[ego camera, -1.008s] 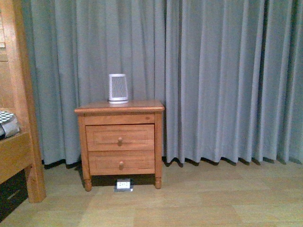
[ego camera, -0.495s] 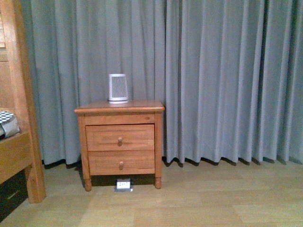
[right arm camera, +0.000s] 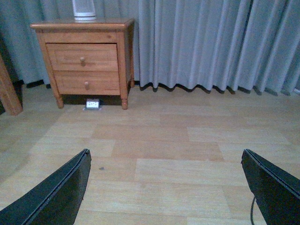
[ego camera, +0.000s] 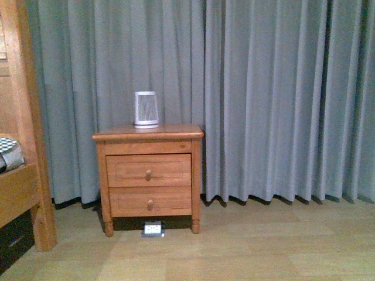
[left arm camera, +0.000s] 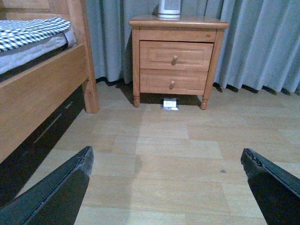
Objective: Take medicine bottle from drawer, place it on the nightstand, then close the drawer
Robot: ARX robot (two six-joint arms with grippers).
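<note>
The nightstand (ego camera: 196,175) stands against the grey curtain, left of centre in the front view, also seen in the left wrist view (left arm camera: 213,70) and the right wrist view (right arm camera: 123,61). Its upper drawer (ego camera: 149,170) (left arm camera: 176,55) (right arm camera: 82,56) is shut, round knob facing out. The medicine bottle is hidden. My left gripper (left arm camera: 166,161) hangs open over bare floor, far from the nightstand. My right gripper (right arm camera: 165,161) is open too, also over the floor. Neither arm shows in the front view.
A white-grey ribbed device (ego camera: 146,109) stands on the nightstand top. The lower drawer (ego camera: 150,201) is shut. A small white box (ego camera: 153,228) lies on the floor under the nightstand. A wooden bed frame (ego camera: 26,146) with checked bedding (left arm camera: 33,30) stands at the left.
The front view has not shifted; the bed frame sits in the same place in the picture. Nothing has moved.
</note>
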